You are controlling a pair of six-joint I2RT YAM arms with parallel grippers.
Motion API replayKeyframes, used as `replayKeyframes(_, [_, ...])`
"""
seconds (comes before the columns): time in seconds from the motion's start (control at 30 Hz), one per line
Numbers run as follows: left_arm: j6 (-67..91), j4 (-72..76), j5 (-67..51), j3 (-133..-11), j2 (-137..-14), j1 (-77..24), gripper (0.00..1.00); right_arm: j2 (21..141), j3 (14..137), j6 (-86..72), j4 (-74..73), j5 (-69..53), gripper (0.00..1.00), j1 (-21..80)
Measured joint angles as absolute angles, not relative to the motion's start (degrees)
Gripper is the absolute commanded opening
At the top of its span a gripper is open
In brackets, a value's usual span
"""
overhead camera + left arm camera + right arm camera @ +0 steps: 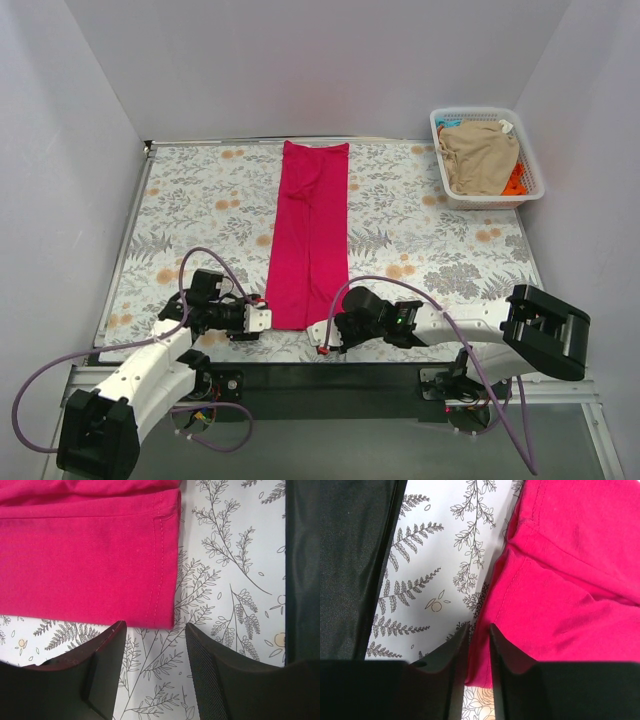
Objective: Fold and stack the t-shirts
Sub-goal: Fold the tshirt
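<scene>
A pair of crimson-pink trousers lies folded into a long narrow strip down the middle of the table. My left gripper (265, 320) sits at its near left corner. In the left wrist view the gripper (155, 625) stands open just short of the hem of the pink trousers (85, 555), with only tablecloth between the fingers. My right gripper (322, 348) is at the near right corner. In the right wrist view its jaws (478, 626) are a narrow gap apart and straddle the pink hem (570, 580). A tan-beige t-shirt (480, 155) lies over an orange one (515, 180) in the basket.
The white lattice basket (535, 175) stands at the far right corner. The leaf-print tablecloth (200, 210) covers the table. A black strip (350, 555) marks the near table edge (302, 570), also close beside the right fingers. Grey walls enclose three sides.
</scene>
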State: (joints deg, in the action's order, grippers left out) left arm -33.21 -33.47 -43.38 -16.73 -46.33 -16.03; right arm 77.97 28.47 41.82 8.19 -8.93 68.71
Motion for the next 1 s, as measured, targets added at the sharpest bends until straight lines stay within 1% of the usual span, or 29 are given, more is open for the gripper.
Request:
replayKeyframes(0.1, [-33.28, -31.77, -42.54, -16.51, -47.86, -16.80, 0.46, 78.46, 28.62, 42.04, 8.43, -8.91, 0.19, 68.71])
replayKeyframes(0.37, [-35.07, -27.22, -42.70, -16.47, -52.03, -17.98, 0.41, 80.73, 30.74, 41.63, 7.55, -7.70, 0.07, 68.77])
replayKeyframes(0.43, [-35.55, -26.46, -42.74, -16.47, -52.47, -18.26, 0.40, 80.90, 31.05, 41.19, 7.25, -7.31, 0.01, 68.79])
replayKeyframes(0.63, [-39.03, -26.39, -42.70, -15.90, -51.51, -19.00, 0.38, 80.93, 31.35, 40.16, 6.55, -6.76, 0.01, 68.82])
replayKeyframes(0.67, [-39.70, -26.48, -42.78, -15.68, -51.13, -19.05, 0.35, 80.93, 31.51, 40.03, 6.20, -6.72, 0.01, 68.82])
replayKeyframes(0.73, [-40.80, -26.63, -42.83, -15.40, -50.89, -19.20, 0.31, 80.95, 31.86, 39.70, 5.48, -6.68, 0.01, 68.82])
replayKeyframes(0.77, [-41.17, -26.74, -42.81, -15.38, -50.96, -19.31, 0.24, 80.97, 32.03, 39.59, 5.17, -6.63, 0.01, 68.82])
replayKeyframes(0.87, [-42.04, -26.83, -42.81, -15.46, -52.23, -19.64, 0.14, 81.01, 32.75, 39.31, 3.53, -6.61, 0.01, 68.79])
replayKeyframes(0.9, [-42.19, -26.94, -42.85, -15.62, -52.77, -19.70, 0.08, 81.01, 33.06, 39.24, 2.85, -6.63, 0.01, 68.75])
replayKeyframes(1.0, [-42.46, -28.08, -42.92, -16.58, -53.78, -19.79, 0.00, 81.01, 34.09, 39.07, 0.34, -7.01, 0.01, 68.62])
